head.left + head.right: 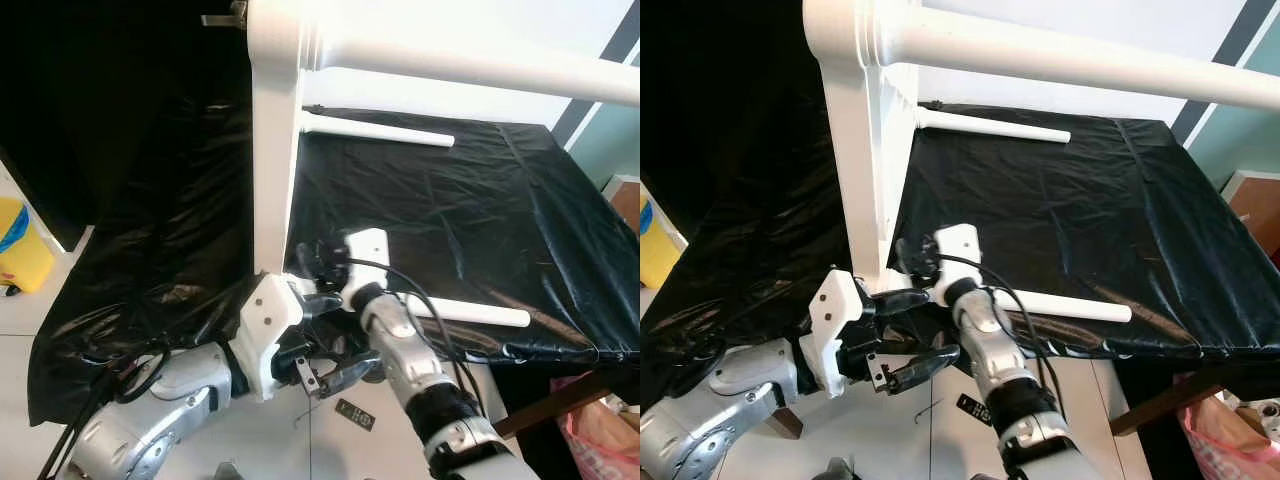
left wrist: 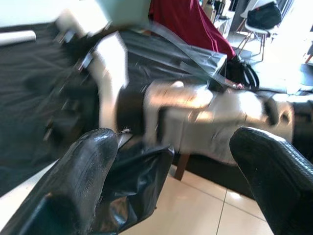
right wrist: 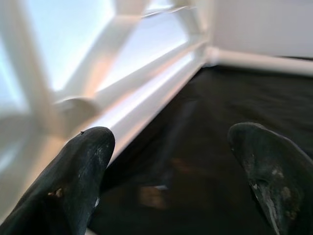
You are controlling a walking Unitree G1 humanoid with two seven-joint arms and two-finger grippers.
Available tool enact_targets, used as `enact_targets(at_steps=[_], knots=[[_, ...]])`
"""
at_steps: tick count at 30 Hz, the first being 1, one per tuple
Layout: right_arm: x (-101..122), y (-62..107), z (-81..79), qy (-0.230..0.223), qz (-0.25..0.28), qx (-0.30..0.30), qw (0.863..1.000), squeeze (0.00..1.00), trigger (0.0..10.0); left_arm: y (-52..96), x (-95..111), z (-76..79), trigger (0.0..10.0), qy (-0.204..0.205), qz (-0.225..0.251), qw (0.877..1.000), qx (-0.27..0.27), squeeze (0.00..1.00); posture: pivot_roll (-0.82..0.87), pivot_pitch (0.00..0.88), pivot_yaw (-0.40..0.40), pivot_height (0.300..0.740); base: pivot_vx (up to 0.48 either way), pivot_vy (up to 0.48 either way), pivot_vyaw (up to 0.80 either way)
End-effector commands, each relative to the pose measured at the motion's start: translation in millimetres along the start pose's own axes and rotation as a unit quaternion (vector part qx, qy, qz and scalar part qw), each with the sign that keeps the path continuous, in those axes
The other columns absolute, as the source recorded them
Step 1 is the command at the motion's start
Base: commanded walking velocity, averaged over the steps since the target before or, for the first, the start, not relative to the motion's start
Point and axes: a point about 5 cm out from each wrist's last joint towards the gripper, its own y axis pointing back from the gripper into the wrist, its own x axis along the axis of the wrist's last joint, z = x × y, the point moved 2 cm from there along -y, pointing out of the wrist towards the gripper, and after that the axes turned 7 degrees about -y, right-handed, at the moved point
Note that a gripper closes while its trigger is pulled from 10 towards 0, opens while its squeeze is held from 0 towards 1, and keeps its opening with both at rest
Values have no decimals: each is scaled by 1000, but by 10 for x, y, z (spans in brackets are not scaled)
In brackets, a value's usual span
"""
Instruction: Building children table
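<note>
The white children's table frame [image 1: 275, 150] stands on edge on a black plastic sheet [image 1: 450, 220], with one attached leg [image 1: 480, 65] sticking out to the right at the top. One attached white leg [image 1: 375, 128] sticks out from the frame's foot at the back and another [image 1: 470, 314] near the front edge. My right gripper [image 1: 312, 262] is open, low beside the foot of the frame; its wrist view looks along the frame's rail [image 3: 146, 93]. Just below it, off the front edge, my left gripper [image 1: 336, 338] is open with nothing in it, its fingers [image 2: 83, 181] either side of my blurred right forearm.
The sheet hangs over the front edge [image 1: 130, 330] of the raised surface onto a white tiled floor [image 1: 330, 440]. A yellow bin [image 1: 20, 245] stands at the left, a small black item [image 1: 355, 413] lies on the floor, and a pink bag [image 1: 600, 430] sits at the lower right.
</note>
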Motion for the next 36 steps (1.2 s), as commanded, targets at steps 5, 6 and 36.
enact_targets(at_steps=[5,6,36], knots=[[163,343,344,21,28,-42,999,0,10000,-30,-240,-53,10000,12,-50,998,21,0,94,60,-95,740,0,0,0],[172,422,414,30,24,-50,998,0,10000,-40,-290,-67,10000,17,-60,998,26,0,93,59,-94,740,0,0,0],[-112,751,621,83,-99,-87,988,0,10000,-149,-961,-928,10000,45,-202,948,240,0,38,50,-54,740,0,0,0]])
